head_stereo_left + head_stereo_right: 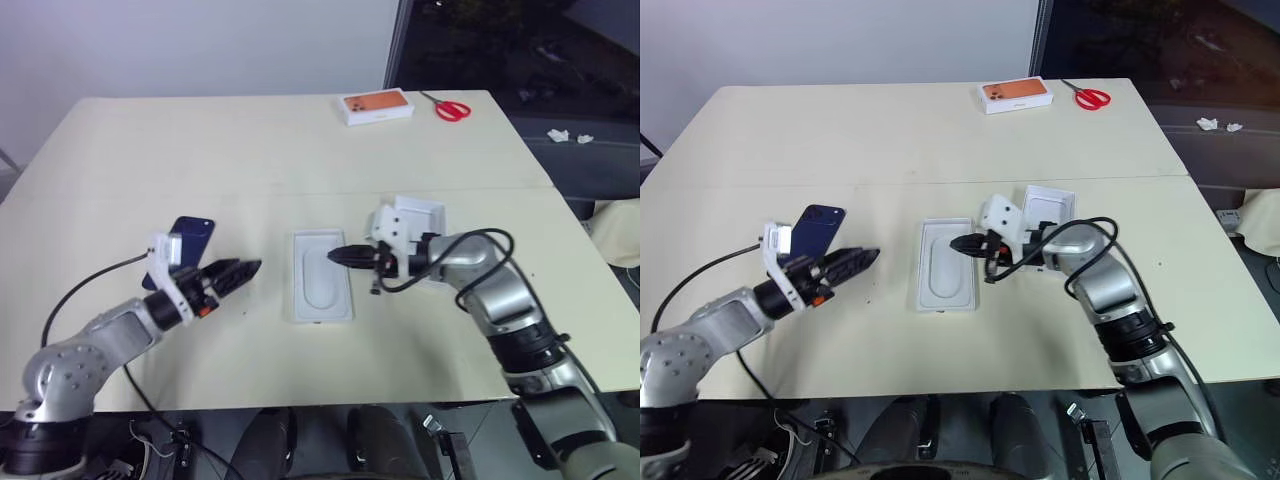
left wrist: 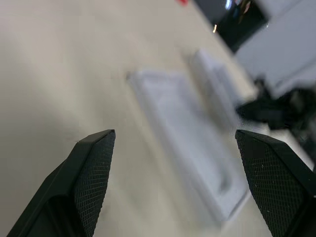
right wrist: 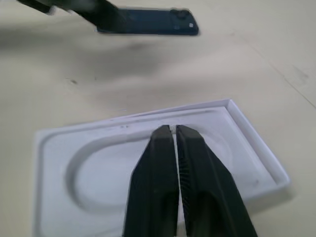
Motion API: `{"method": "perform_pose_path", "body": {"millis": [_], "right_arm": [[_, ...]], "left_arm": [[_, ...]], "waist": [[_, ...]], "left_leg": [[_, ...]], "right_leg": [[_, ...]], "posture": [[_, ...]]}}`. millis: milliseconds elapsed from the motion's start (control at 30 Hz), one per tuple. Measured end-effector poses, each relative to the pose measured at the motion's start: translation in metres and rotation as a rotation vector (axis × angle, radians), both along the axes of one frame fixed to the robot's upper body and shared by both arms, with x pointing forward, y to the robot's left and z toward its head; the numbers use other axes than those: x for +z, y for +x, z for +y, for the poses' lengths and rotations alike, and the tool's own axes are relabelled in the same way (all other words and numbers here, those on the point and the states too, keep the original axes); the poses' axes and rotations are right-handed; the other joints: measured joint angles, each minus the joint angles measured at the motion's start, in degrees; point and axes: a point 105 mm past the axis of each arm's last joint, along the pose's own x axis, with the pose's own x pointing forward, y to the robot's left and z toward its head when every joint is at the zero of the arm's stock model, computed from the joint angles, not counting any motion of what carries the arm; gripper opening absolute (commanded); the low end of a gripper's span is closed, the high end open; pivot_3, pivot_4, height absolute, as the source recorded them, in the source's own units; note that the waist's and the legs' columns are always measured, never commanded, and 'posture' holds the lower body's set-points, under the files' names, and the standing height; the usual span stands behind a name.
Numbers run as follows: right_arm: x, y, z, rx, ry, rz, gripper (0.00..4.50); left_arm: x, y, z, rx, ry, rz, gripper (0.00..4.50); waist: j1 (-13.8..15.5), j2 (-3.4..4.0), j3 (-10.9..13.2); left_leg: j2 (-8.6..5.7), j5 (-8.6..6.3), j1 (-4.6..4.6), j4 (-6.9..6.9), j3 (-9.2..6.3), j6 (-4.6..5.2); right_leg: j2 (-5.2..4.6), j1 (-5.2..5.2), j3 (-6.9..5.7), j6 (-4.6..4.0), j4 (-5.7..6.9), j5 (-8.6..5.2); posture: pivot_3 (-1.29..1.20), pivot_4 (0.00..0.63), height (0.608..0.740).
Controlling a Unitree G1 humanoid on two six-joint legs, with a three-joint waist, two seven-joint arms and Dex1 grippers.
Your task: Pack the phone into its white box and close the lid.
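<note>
The slim dark navy-blue phone [image 1: 185, 243] lies flat on the cream table [image 1: 250, 150], left. Near it, the left gripper [image 2: 173, 148] hangs spread and empty. The right gripper [image 3: 174, 132], pinched together, hovers over a white insert with oval recess [image 1: 322, 277]; a shallow white cardboard tray [image 1: 420, 215], perhaps the box, sits behind.

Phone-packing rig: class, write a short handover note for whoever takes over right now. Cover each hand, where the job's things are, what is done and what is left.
Left hand: open, empty, above the table beside the phone.
Right hand: shut, holding nothing, tip over the white insert with the oval recess.
Phone: flat on the table, left of the insert, not packed.
A white box part lies behind the right wrist; I cannot tell whether it is the base or the lid.
Done: nothing packed.
Left: put the phone in the box, close the lid.
</note>
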Motion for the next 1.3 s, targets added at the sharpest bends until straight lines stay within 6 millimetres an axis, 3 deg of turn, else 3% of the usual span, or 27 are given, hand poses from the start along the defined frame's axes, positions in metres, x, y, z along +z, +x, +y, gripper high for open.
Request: {"method": "perform_pose_path", "body": {"millis": [133, 267, 500, 700, 900, 1100, 1300], "right_arm": [[-0.02, 0.001, 0.016, -0.011, -0.09, -0.027, 0.03], [-0.036, 0.005, 0.016, -0.003, -0.216, -0.104, 0.03], [-0.036, 0.02, 0.027, -0.001, -0.296, -0.231, 0.03], [-0.036, 0.021, 0.027, 0.008, -0.291, -0.228, 0.03], [-0.027, 0.023, 0.017, -0.005, -0.242, -0.165, 0.03], [0.005, 0.033, 0.017, -0.052, -0.128, -0.183, 0.03], [0.007, 0.031, 0.025, -0.032, -0.101, -0.189, 0.03]], "left_arm": [[0.011, 0.002, 0.007, -0.008, 0.052, -0.137, 4.11], [0.018, 0.005, 0.009, -0.009, 0.086, -0.199, 4.11], [0.016, 0.005, 0.005, -0.013, 0.061, -0.212, 4.11], [0.014, 0.005, 0.004, -0.01, 0.061, -0.214, 4.11], [0.018, 0.007, 0.006, -0.002, 0.057, -0.225, 4.11], [0.011, 0.019, 0.016, 0.053, 0.069, -0.171, 4.11], [0.012, 0.026, 0.039, 0.101, 0.109, -0.144, 4.11]], "waist": [[0.3, 0.0, 0.0], [0.1, 0.0, 0.0], [-0.2, 0.0, 0.0], [-0.1, 0.0, 0.0], [-0.1, 0.0, 0.0], [-0.2, 0.01, 0.0], [-0.2, 0.02, 0.0]], "left_leg": [[0.0, 0.0, -0.01, 0.01, -0.06, 0.0], [-0.01, -0.01, -0.01, 0.0, -0.05, 0.01], [0.03, -0.01, 0.0, -0.01, -0.05, 0.0], [0.02, -0.01, 0.01, 0.01, -0.05, 0.01], [0.02, -0.01, 0.01, 0.01, -0.05, 0.01], [0.02, -0.01, 0.01, -0.02, -0.05, 0.01], [0.02, -0.01, 0.0, -0.01, -0.05, 0.01]], "right_leg": [[-0.04, 0.02, -0.05, -0.01, 0.0, 0.0], [-0.04, 0.0, -0.05, 0.0, -0.01, 0.01], [0.01, -0.02, -0.05, 0.02, 0.03, 0.02], [0.01, 0.01, -0.05, 0.02, 0.03, 0.02], [0.01, 0.01, -0.05, 0.03, 0.03, 0.02], [0.03, -0.05, -0.04, 0.03, 0.06, 0.02], [0.03, -0.05, -0.05, 0.03, 0.07, 0.02]], "posture": [[0.0, 0.15, 0.74], [0.0, 0.15, 0.74], [0.0, 0.15, 0.74], [0.0, 0.15, 0.74], [0.0, 0.15, 0.74], [0.0, 0.15, 0.74], [0.0, 0.15, 0.74]]}}
